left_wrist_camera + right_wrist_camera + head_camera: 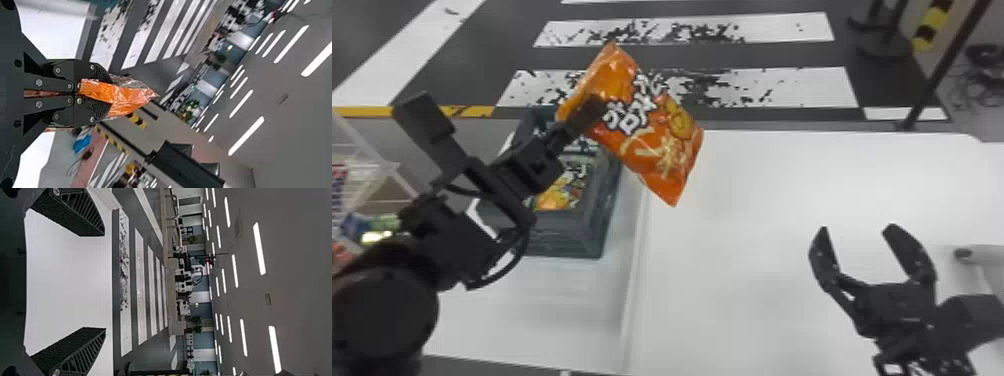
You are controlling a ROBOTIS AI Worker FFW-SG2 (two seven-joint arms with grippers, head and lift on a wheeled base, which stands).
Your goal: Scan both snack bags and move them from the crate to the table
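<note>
Left gripper [589, 112] pinches orange snack bag [657, 145], crate [567, 235] at bag's 7 o'clock, table [782, 190] at 4 o'clock; grip maybe near one side, so quick swing could make bag slip

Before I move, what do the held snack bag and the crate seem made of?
The orange snack bag looks like glossy plastic film, perhaps foil-lined: it wrinkles and catches bright highlights. The crate seems rigid plastic, dark and fairly matte, judging by its straight, stiff-looking walls.
</note>
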